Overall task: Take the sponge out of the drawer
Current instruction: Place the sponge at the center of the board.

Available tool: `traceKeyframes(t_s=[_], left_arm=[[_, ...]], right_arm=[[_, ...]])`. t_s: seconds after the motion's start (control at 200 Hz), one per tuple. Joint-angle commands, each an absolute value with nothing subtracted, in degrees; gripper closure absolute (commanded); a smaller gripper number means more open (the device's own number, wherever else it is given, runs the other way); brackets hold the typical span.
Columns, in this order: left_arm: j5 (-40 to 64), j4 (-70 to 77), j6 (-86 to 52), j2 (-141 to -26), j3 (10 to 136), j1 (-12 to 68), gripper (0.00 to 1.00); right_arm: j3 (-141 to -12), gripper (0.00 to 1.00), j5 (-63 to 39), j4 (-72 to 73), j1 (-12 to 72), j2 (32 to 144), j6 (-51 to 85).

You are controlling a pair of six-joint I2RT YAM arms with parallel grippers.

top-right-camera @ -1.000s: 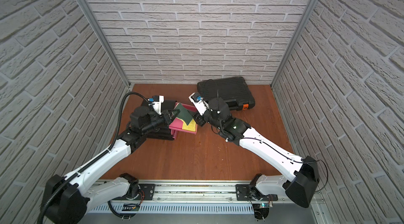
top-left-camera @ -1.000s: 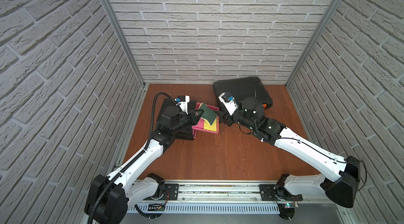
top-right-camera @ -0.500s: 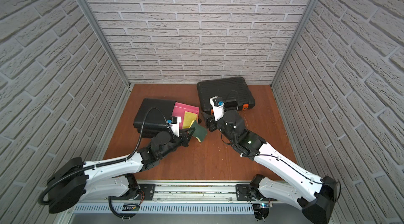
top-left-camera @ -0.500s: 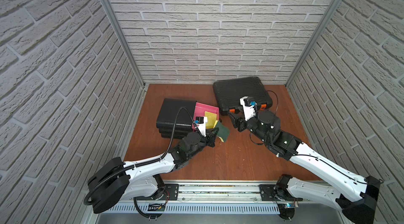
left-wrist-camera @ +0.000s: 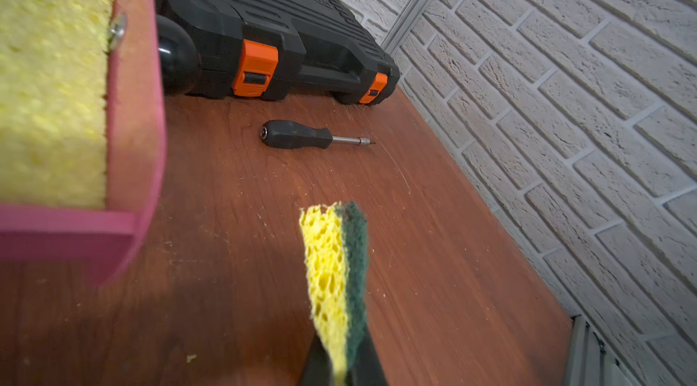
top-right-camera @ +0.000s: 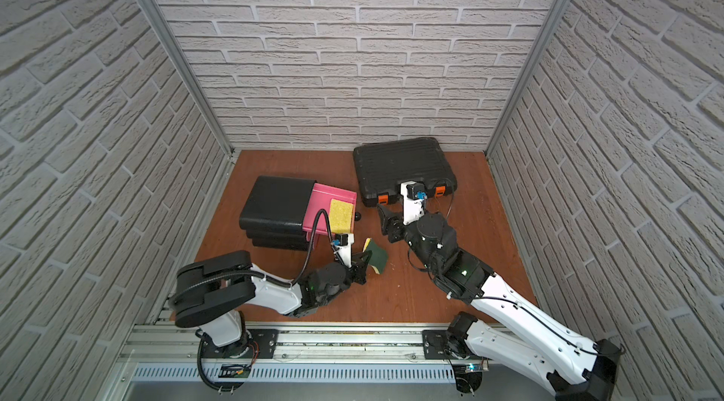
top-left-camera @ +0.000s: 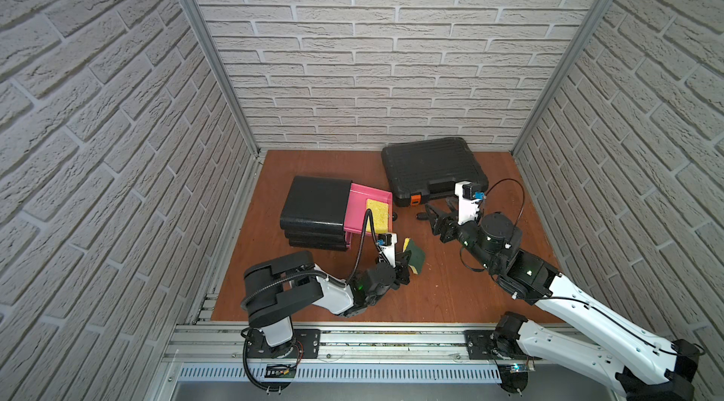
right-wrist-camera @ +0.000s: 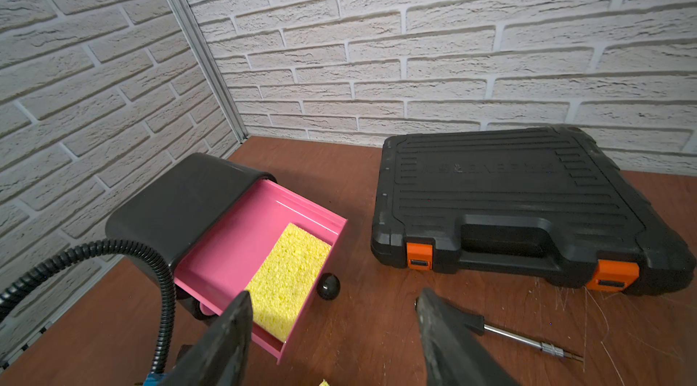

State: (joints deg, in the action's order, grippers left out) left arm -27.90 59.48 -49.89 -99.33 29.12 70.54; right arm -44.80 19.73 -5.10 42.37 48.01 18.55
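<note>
We see the left tool [top-left-camera: 406,263] clamped on the green-backed sponge [top-left-camera: 416,257], holding it on edge so that its yellow and green layers both show in the left wrist view. This sponge is outside the pink drawer [top-left-camera: 358,199], near the drawer's front corner on the robot's side; we cannot tell whether it touches the table [top-left-camera: 450,293]. The drawer stands pulled out of its black cabinet [top-left-camera: 313,203], and a plain yellow sponge [top-left-camera: 378,215] lies inside it against the front wall. The right tool [right-wrist-camera: 335,293] hangs with its jaws apart and nothing between them, out past the drawer's black knob [left-wrist-camera: 175,52]. A screwdriver [left-wrist-camera: 301,136] lies farther from the drawer, in front of a black case [top-left-camera: 431,168].
</note>
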Motion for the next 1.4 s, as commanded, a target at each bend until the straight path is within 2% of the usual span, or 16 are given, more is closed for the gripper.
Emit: traceKeyframes(t_s=[0.0, 0.58, 1.095, 1.28, 1.395], left_arm=[[-35.9, 68.4, -49.1, -101.3, 31.9, 72.7, 1.0], [-41.3, 73.7, -51.3, -116.2, 42.1, 73.0, 1.0], [-42.5, 58.2, -59.9, -120.1, 51.1, 73.8, 1.0], [-41.2, 52.5, -61.8, -121.0, 54.5, 74.3, 1.0], [-40.9, 48.3, -62.7, -120.5, 55.9, 74.5, 0.87]], right_arm=[[-43.3, 0.3, 21.9, -4.4, 42.2, 46.4, 19.5], [-40.5, 0.25, 26.8, -9.5, 42.1, 41.8, 17.5], [-37.2, 0.11, 35.5, -15.0, 41.9, 29.5, 16.1], [-37.3, 0.07, 34.0, -15.4, 41.9, 29.2, 15.7], [-39.0, 0.06, 34.3, -16.6, 41.9, 31.4, 15.8]])
